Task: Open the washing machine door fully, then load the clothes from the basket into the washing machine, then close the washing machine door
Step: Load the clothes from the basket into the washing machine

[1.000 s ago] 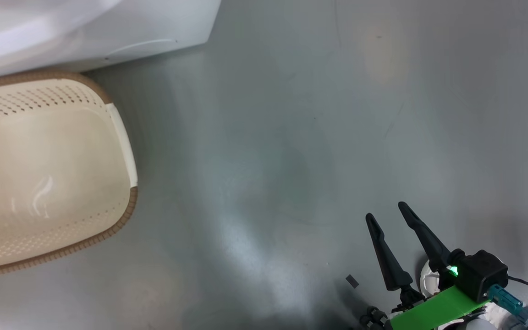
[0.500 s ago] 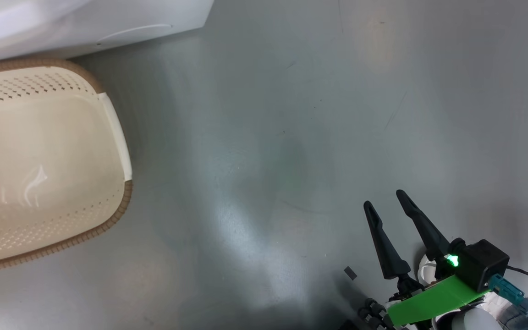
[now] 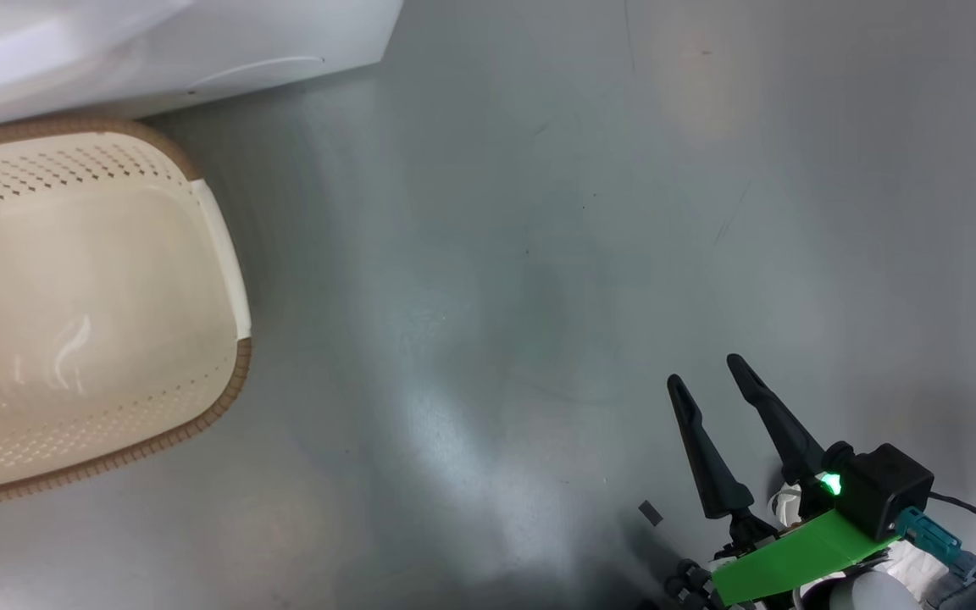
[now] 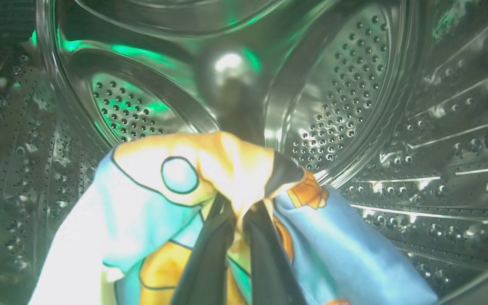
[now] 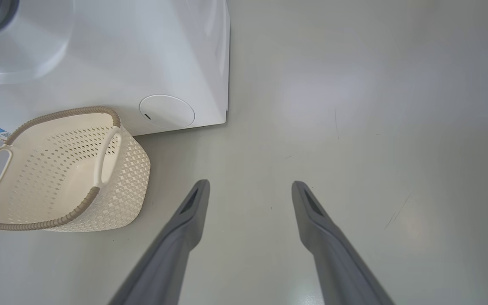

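In the left wrist view my left gripper point(image 4: 237, 207) is shut on the clothes point(image 4: 155, 199), blue fabric with orange and cream pattern, deep inside the perforated steel drum point(image 4: 345, 93) of the washing machine. The cream basket point(image 3: 73, 313) with a brown rim sits on the floor against the white washing machine point(image 3: 166, 51) and holds nothing; it also shows as the basket point(image 5: 62, 169) below the washing machine point(image 5: 112, 63) in the right wrist view. My right gripper point(image 3: 708, 377) hovers open over bare floor, well right of the basket; its fingers point(image 5: 184, 220) stand wide apart. The door is out of view.
Grey floor point(image 3: 539, 254) stretches right of the basket and machine. A small dark scrap point(image 3: 650, 512) lies on the floor by my right gripper. A round service flap point(image 5: 167, 111) marks the machine's lower corner.
The head view has shifted slightly between frames, so basket and machine sit a little differently in it. My right gripper stays open and about where it was.
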Robot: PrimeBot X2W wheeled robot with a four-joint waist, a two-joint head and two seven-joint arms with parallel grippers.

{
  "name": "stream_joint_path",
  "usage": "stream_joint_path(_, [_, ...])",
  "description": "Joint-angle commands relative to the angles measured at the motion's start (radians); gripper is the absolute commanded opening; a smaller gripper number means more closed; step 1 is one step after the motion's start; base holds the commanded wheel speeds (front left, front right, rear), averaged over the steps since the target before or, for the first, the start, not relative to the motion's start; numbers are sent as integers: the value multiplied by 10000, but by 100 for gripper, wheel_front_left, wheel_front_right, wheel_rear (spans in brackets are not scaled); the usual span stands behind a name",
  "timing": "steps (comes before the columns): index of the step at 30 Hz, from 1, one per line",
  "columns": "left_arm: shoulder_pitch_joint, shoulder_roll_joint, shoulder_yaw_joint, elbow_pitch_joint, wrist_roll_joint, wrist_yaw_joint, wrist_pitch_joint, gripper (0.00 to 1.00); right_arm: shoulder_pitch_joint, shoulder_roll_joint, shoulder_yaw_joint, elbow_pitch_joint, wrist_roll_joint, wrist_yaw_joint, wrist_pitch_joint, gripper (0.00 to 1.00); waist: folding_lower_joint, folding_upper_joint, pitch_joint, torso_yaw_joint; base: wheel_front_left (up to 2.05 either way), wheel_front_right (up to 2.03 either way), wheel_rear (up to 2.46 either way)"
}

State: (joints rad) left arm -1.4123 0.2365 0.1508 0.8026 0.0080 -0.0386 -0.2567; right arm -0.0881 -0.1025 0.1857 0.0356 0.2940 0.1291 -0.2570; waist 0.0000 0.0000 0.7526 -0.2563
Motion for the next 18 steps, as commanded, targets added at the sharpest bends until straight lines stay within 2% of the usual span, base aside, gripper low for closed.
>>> stream_joint_path(1, [-187,463,-80,-39,189,134,-51,0,191,-87,227,-116,45,16,-48,100,0,0,-80,21,0,0,0])
stream_joint_path(4, [-369,502,-217,701,291,294,-51,40,202,-78,246,-87,49,16,-48,100,0,0,-191,26,0,0,0])
stream_joint_path(5, [-430,524,-246,874,319,370,-51,60,212,-74,252,-74,48,16,-48,100,0,0,-233,30,0,0,0])
stream_joint_path(6, [-492,537,-247,1102,326,475,-51,100,221,-72,255,-62,50,16,-48,100,0,0,-266,35,0,0,0])
stream_joint_path(18, [-1069,432,-382,3476,249,1136,5,100,287,-57,275,110,66,16,-48,100,0,0,-747,293,0,0,0])
